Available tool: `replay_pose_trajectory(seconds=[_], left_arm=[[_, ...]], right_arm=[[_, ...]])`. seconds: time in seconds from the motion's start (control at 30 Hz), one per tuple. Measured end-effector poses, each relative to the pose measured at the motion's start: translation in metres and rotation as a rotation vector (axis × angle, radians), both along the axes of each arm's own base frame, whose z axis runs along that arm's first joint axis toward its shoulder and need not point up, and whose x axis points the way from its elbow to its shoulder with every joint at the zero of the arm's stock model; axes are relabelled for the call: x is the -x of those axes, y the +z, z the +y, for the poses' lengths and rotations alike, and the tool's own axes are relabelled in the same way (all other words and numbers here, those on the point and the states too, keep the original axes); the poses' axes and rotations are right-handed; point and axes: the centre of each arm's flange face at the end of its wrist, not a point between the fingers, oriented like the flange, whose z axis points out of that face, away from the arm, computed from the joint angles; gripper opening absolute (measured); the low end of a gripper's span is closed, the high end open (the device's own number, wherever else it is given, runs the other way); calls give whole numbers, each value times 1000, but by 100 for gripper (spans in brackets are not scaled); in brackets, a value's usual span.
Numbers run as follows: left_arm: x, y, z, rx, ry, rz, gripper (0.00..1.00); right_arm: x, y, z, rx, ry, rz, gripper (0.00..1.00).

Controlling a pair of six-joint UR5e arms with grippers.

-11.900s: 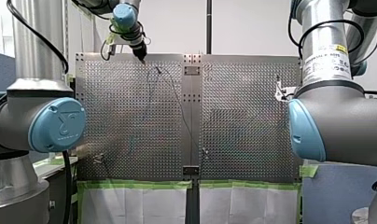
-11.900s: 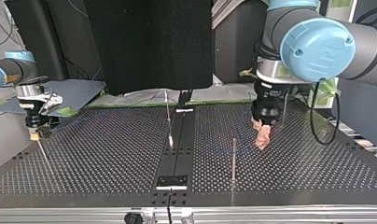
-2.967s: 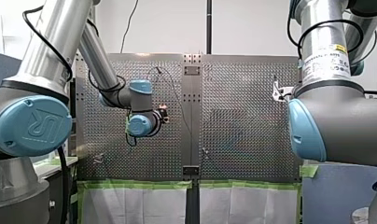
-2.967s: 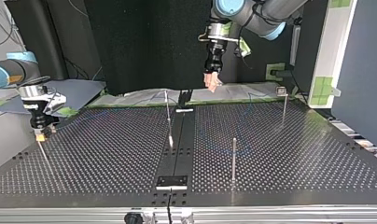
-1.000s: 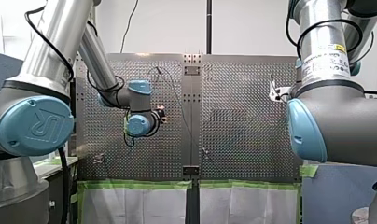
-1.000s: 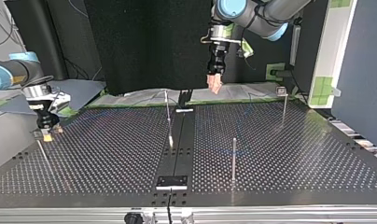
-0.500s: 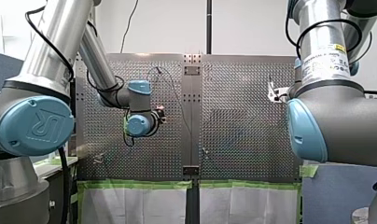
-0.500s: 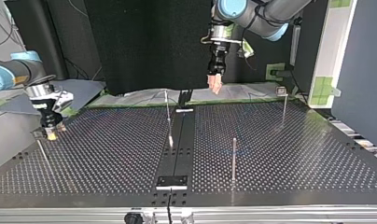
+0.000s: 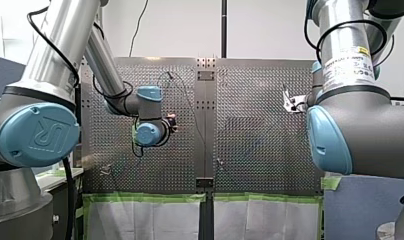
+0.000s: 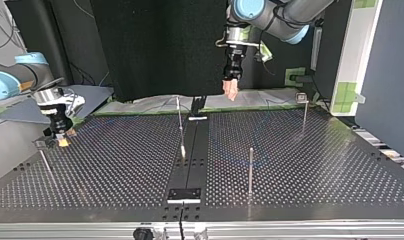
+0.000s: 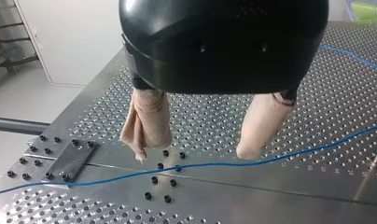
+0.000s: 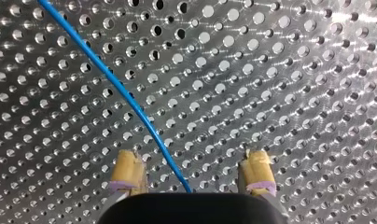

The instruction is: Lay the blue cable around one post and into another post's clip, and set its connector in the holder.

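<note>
The thin blue cable (image 12: pixel 126 98) lies on the perforated plate and runs in between the yellow pads (image 12: pixel 126 175) of my right gripper (image 12: pixel 191 176), which stand apart; it is open. That gripper (image 10: pixel 57 140) hangs low near the plate's edge at the top view's left. My left gripper (image 11: pixel 194 151) is open too, its beige pads (image 11: pixel 147 123) wide apart with nothing between them. It hovers high above the plate's far side (image 10: pixel 230 92). Beneath it another stretch of the blue cable (image 11: pixel 214 164) crosses the plate's centre strip.
Thin metal posts stand on the plate: one (image 10: pixel 250 170) near the front, one (image 10: pixel 304 112) far right, one (image 10: pixel 180 122) by the centre strip. A slanted pin (image 10: pixel 44 162) sits just beside my right gripper. A small bracket (image 10: pixel 185 194) is at the front middle.
My right gripper has slid a little toward the plate's middle, rightward in the top view. My left gripper has come down a long way. Both stay open.
</note>
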Motion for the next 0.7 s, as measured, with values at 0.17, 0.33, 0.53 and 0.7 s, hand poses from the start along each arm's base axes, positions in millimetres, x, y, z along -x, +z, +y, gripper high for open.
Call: replay_pose_trajectory(seconds=[0.17,0.33,0.53,0.7], left_arm=[[-1,0,1,-1,2,3,100],[-1,-1,2,-2,4,4,100],[-2,-1,2,-2,5,5,100],[-2,-1,3,-1,8,4,100]], right_arm=[[-1,9,3,4,-12,8,100],[-1,17,8,0,-14,17,100],[0,15,12,-23,-33,45,100],[1,13,14,-34,-39,60,100]])
